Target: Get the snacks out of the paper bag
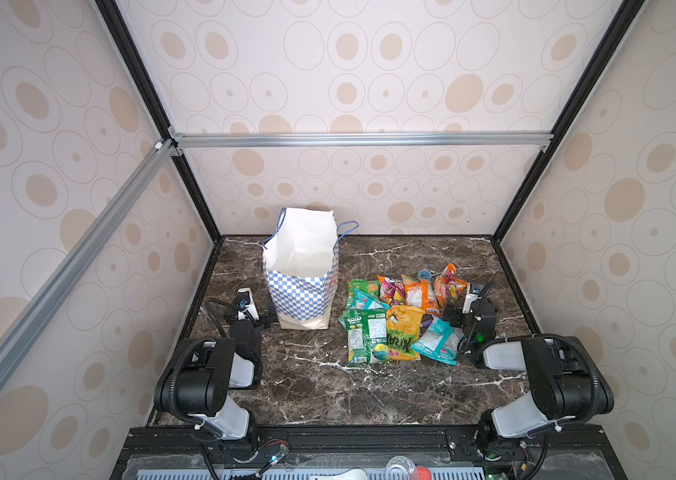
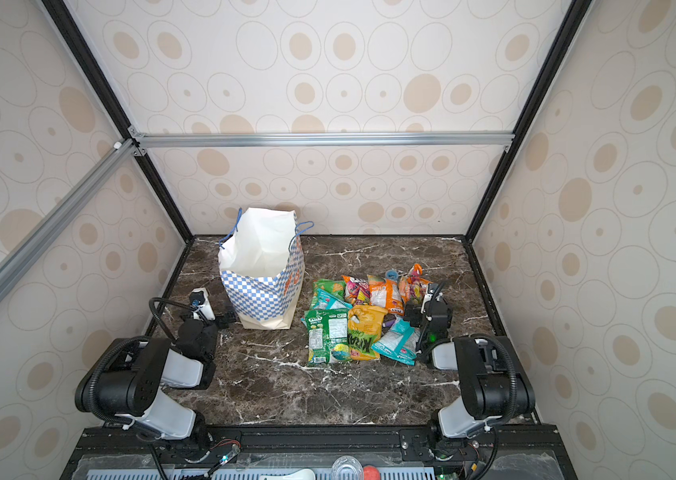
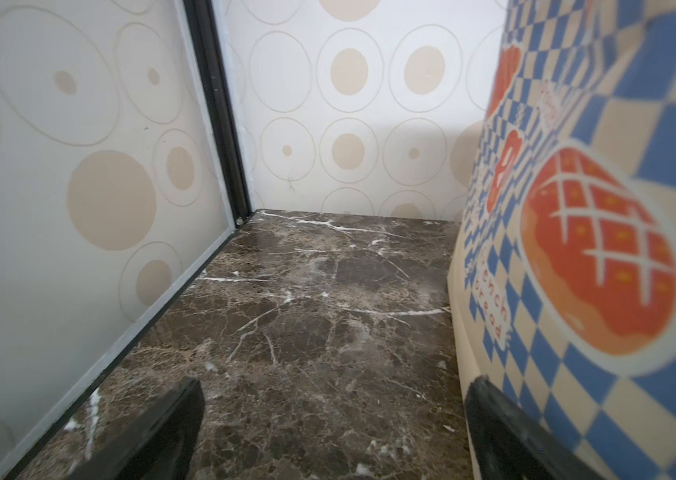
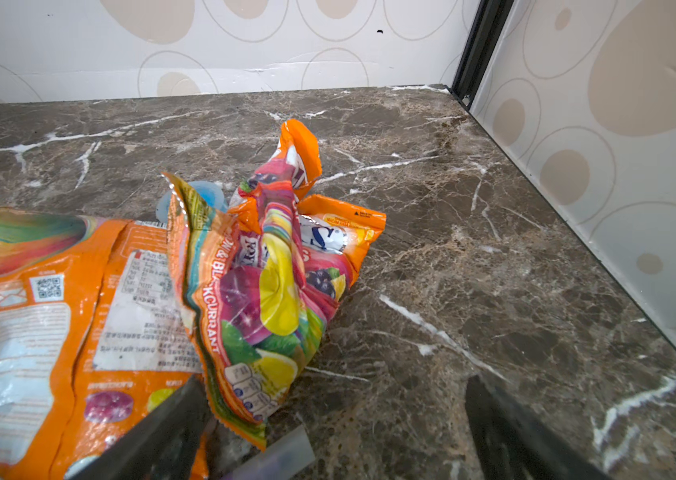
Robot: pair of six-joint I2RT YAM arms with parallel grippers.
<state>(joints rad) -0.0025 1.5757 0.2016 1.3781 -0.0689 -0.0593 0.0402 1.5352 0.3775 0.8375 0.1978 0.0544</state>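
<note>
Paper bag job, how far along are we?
Done: nothing visible yet; the snacks lie piled on the table beside the paper bag, whose visible inside shows only white paper. In hand: nothing; left end effector and right end effector stand open, empty. Left: pack the snacks into the bag.

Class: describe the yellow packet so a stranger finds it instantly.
Find the checkered paper bag on the marble table; snacks lie piled to its right. In the near row, between a green packet and a teal packet, sits the only yellow packet.

You've got open table [image 1: 369,395] across the front, plus a narrow lane between the paper bag [image 1: 301,291] and the snacks [image 1: 404,328]; those two are your obstacles.
</note>
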